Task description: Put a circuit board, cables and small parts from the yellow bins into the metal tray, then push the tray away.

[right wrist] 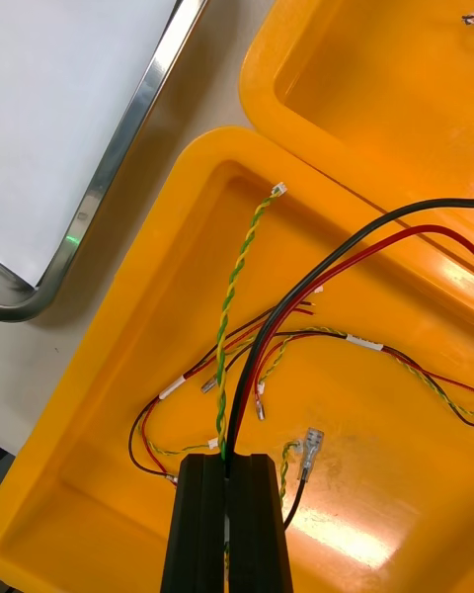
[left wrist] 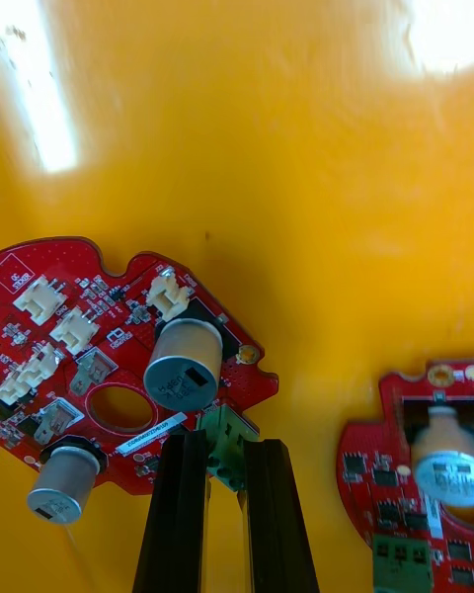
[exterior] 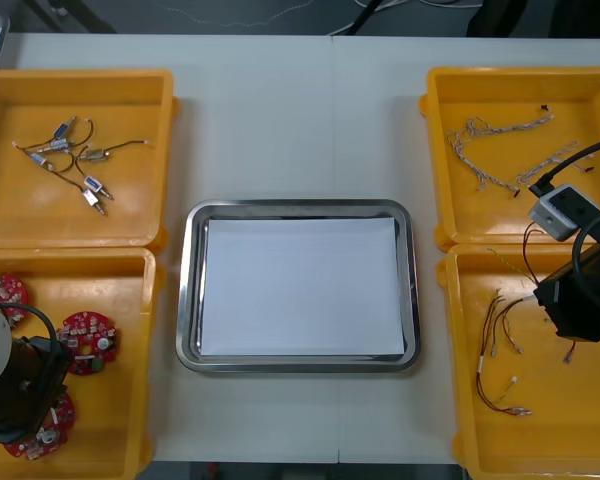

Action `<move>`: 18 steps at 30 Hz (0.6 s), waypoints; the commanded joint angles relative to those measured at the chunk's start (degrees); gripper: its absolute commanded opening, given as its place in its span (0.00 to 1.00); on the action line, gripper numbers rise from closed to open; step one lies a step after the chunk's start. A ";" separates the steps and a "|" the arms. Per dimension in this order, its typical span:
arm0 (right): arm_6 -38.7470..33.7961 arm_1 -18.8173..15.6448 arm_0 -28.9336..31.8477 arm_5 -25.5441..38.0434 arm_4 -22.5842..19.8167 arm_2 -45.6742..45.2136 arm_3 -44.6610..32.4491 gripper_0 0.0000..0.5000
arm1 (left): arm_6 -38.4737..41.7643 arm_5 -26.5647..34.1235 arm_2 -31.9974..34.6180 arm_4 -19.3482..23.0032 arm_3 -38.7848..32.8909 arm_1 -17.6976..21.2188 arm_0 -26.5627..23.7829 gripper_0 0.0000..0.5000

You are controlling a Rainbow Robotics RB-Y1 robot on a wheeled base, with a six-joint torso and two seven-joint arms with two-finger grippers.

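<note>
Front view: shiny metal tray [exterior: 298,208], white inside, sits mid-surface with nothing in it yet. The left arm [exterior: 10,385] is over the near-left yellow plastic bin [exterior: 148,330] holding round red circuit boards [exterior: 88,340]. The right arm [exterior: 580,300] is over the near-right yellow plastic bin [exterior: 458,340] of loose cables [exterior: 500,350]. Right wrist view: right end effector [right wrist: 229,463] clenched on a cable of black, red and green-and-yellow wires above its bin. The cable is light and floppy and will likely drag its neighbours, so lift slowly. Left wrist view: left end effector [left wrist: 224,445] grasping one round red board [left wrist: 118,356] by its green edge connector, in the bin. The board is stiff and light with fragile parts on top, so the edge hold looks sensible.
</note>
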 commanded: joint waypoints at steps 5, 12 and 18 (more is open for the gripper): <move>-1.87 -1.90 -1.25 0.21 -0.54 0.30 -1.79 0.00 | -12.08 2.09 4.63 -1.27 -0.61 3.35 -2.55 0.00; -1.87 -1.90 -1.25 0.21 -0.54 0.30 -1.79 0.00 | -14.71 4.46 5.42 -2.23 -3.07 4.67 -5.01 0.00; -1.87 -1.90 -1.25 0.21 -0.54 0.30 -1.79 0.00 | -16.29 4.60 4.36 -2.23 -9.04 6.69 -6.95 0.00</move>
